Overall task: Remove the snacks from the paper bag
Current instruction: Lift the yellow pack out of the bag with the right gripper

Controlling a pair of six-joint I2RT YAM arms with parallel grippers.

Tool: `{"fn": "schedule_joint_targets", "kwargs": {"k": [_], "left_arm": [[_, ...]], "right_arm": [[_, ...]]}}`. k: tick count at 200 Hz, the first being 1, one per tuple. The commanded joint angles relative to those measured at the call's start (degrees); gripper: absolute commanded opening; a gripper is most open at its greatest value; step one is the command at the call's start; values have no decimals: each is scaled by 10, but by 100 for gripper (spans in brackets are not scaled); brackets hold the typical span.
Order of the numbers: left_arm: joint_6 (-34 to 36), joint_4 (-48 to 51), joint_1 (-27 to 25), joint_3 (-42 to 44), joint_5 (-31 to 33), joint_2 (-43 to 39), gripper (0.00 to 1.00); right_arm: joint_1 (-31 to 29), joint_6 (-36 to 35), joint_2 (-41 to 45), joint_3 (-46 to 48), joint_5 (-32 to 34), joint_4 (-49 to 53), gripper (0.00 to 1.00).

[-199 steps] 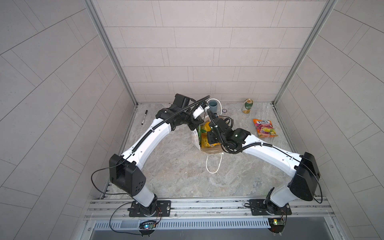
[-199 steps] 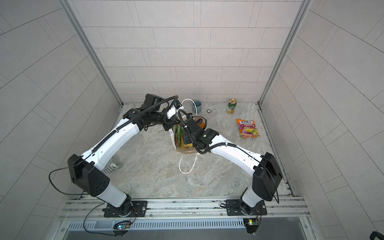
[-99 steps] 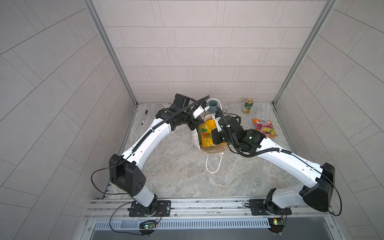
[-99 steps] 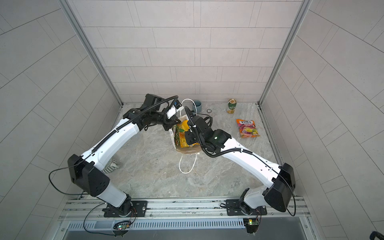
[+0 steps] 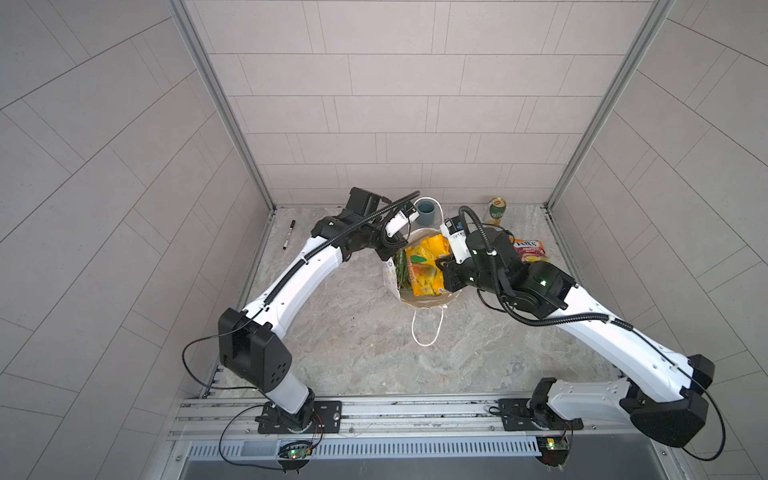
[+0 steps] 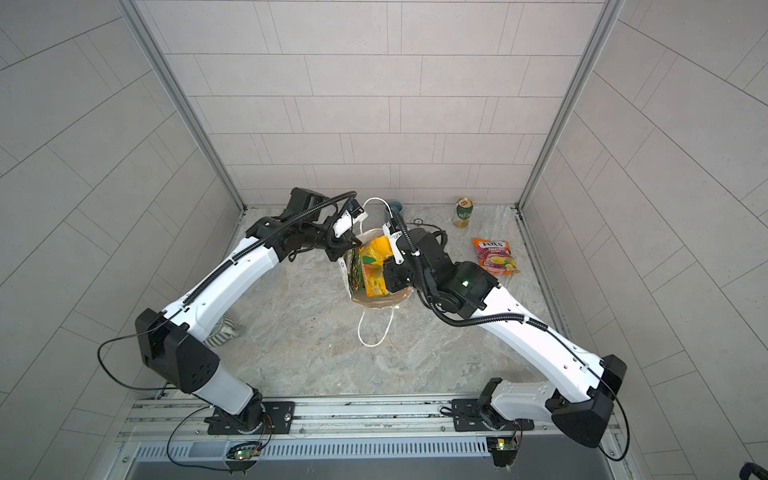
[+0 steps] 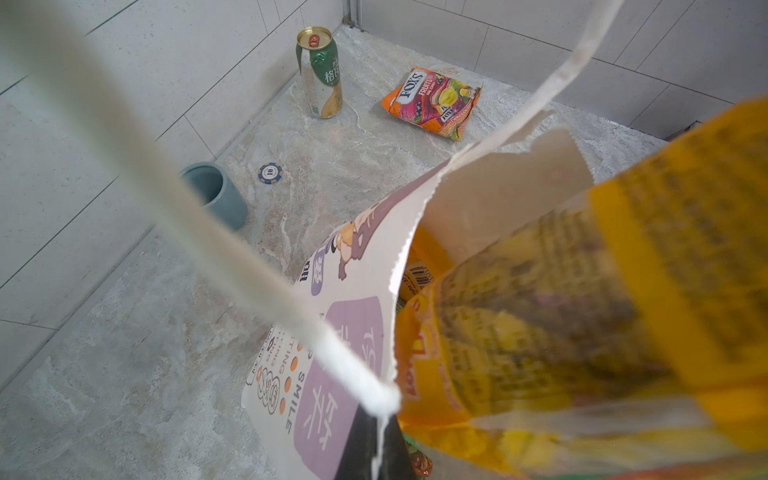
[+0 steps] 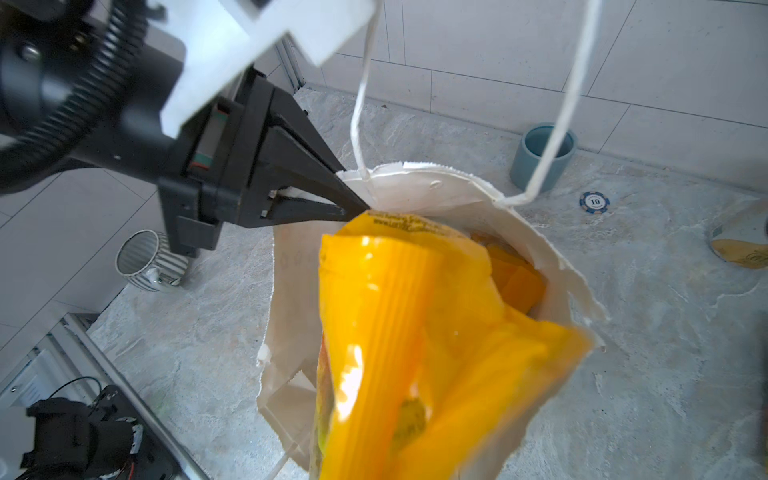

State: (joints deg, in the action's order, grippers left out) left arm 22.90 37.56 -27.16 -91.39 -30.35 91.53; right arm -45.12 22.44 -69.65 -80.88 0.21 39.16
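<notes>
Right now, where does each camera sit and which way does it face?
Both top views: overhead, looking down on the paper bag; left arm, right arm whole.
Left wrist: beside the bag, facing can and FOX'S packet; its dark finger shows.
Right wrist: above the bag mouth, facing the yellow packet; left gripper shows, pinching the rim.
Both wrists share: blue cup, poker chip.

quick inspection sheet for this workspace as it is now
surface: marble-look tabletop, small dark specks
job's things: paper bag standing, mouth open, packets inside; yellow packet partly out; pink-orange packet lying outside
clutter: drink can, blue cup, poker chip, pen, striped mug
grippers: left gripper shut on the bag's rim; right gripper shut on the yellow packet
cables: black hose on each arm; thin wire by left base
surroundings: tiled walls, metal rail in front
</notes>
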Motion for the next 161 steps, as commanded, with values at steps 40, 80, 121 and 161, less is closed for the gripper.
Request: {"fn": "schedule_joint_targets", "kwargs": {"k": [40, 80, 121, 161], "left_arm": [[-3, -25, -9, -22, -21, -15, 0], [-2, -25, -9, -20, -20, -16, 0], [-1, -25, -8, -21, -18, -17, 0], [-2, -25, -9, -20, -18, -18, 0]], "right_arm": [[27, -56, 43, -109, -47, 74, 0], [98, -55, 77, -172, -81, 117, 0], [175, -51, 96, -233, -63, 138, 0], [260, 27, 93, -196, -20, 108, 0]]}}
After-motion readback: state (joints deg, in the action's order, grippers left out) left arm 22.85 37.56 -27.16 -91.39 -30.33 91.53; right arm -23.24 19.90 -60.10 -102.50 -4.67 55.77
